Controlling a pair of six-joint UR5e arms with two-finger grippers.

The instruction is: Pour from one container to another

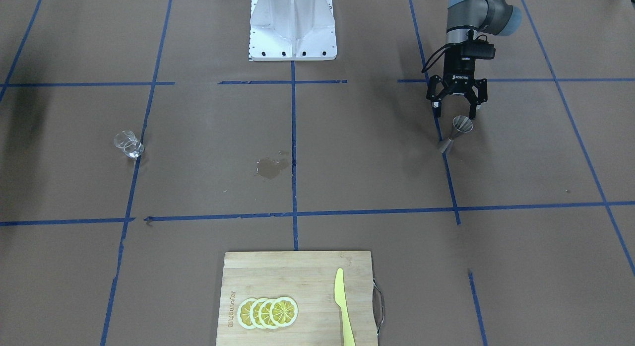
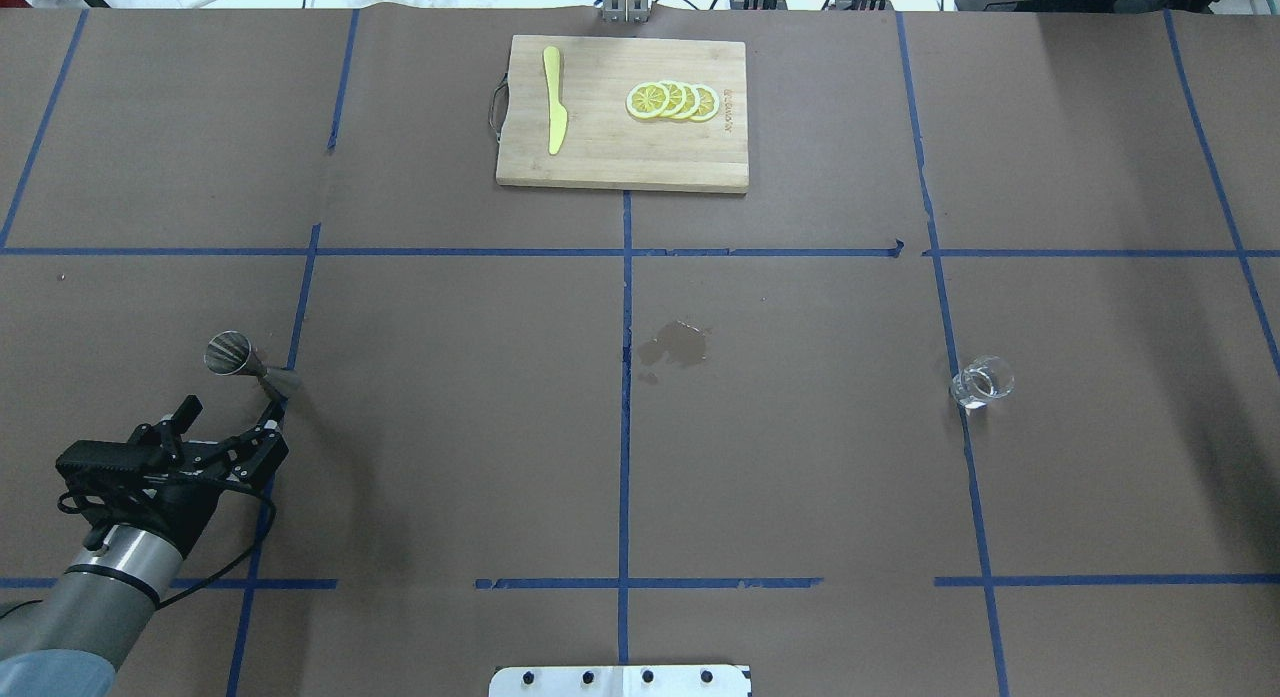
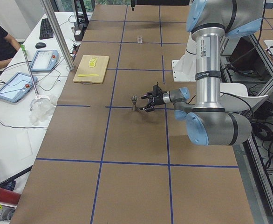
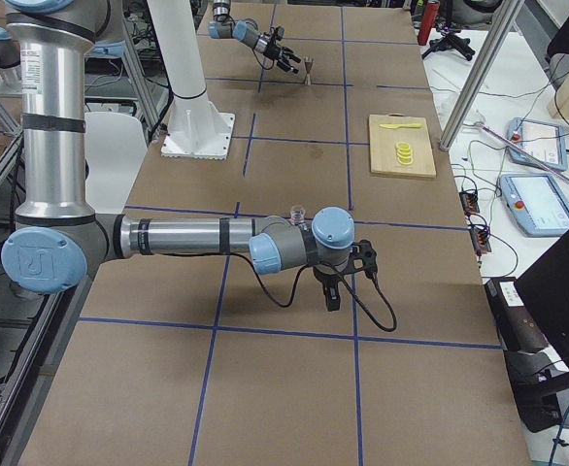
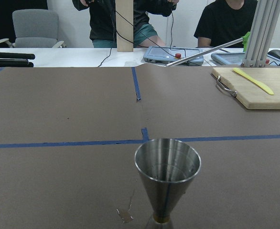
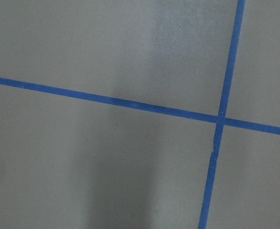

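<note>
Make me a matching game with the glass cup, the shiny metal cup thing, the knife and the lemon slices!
Things:
1. jigger
2. glass cup
3. knife
4. lemon slices

Descriptions:
a. yellow, lying near the handle side of the cutting board
b. clear and see-through, standing alone
c. grey metal, standing right by the open left claw
d. round, overlapping in a row

Pairs: 1-c, 2-b, 3-a, 4-d

Upright steel jigger (image 1: 455,133) — glass cup (image 1: 128,144) well apart
</note>
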